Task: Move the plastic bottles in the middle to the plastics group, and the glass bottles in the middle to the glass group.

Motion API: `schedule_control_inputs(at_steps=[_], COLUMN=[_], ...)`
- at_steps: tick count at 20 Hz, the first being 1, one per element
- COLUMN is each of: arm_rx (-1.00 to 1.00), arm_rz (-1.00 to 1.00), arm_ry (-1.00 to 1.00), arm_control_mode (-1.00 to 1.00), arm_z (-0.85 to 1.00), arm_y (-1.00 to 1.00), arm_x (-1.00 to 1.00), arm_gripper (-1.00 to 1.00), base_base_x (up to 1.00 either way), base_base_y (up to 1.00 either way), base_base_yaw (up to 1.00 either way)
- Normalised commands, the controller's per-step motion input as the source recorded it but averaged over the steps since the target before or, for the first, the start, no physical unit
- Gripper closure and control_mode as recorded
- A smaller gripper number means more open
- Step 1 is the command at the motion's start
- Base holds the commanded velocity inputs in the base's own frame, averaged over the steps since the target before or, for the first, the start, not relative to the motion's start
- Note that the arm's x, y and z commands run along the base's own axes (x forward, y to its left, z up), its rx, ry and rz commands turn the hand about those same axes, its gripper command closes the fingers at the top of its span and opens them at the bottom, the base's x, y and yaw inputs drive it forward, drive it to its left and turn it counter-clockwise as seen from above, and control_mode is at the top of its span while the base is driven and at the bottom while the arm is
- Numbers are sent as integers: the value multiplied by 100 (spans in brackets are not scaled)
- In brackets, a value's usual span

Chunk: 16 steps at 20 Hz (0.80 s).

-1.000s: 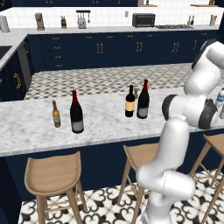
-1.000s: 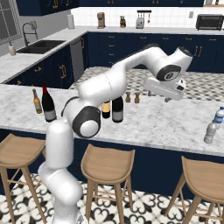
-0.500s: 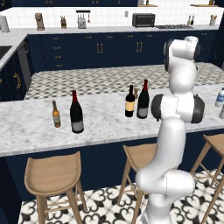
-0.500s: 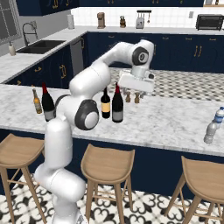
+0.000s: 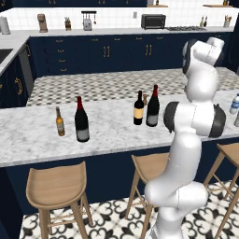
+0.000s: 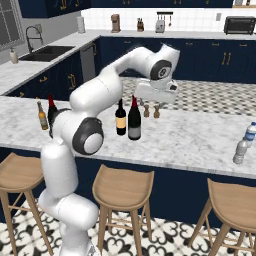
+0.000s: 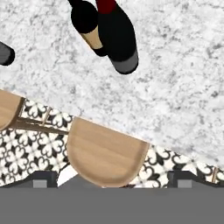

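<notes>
I hang my gripper (image 6: 156,93) above the white marble desk (image 6: 190,137), just in front and to the right of the two dark glass wine bottles in the middle, looking straight down on them. The taller bottle with red foil and grey label (image 6: 134,120) stands upright, just beside the shorter black-topped one with a cream-yellow label (image 6: 120,118); both show at the top of my hand view. I cannot tell whether my jaws are parted or closed; they hold nothing. I judge this a high approach, chosen to clear the bottle necks. The glass group, a slim amber beer bottle (image 5: 59,122) and a tall red-topped wine bottle (image 5: 81,121), waits well apart along the desk. The clear blue-capped water bottle (image 6: 249,132) stands at the other end.
</notes>
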Motion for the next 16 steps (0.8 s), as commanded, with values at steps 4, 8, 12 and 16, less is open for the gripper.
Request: schedule_control_inputs(at_steps=[4, 8, 12, 16], arm_rx=[0, 0, -9, -10], arm_rz=[-49, -57, -37, -29], arm_ry=[-28, -15, 2, 3], arm_control_mode=[-100, -100, -100, -100], arm_z=[-41, -15, 0, -7], arm_y=[14, 82, 82, 52], arm_x=[32, -42, -14, 3], arm_gripper=[-100, -100, -100, -100], base_base_x=[0, 0, 0, 0], base_base_y=[0, 0, 0, 0], base_base_yaw=[0, 0, 0, 0])
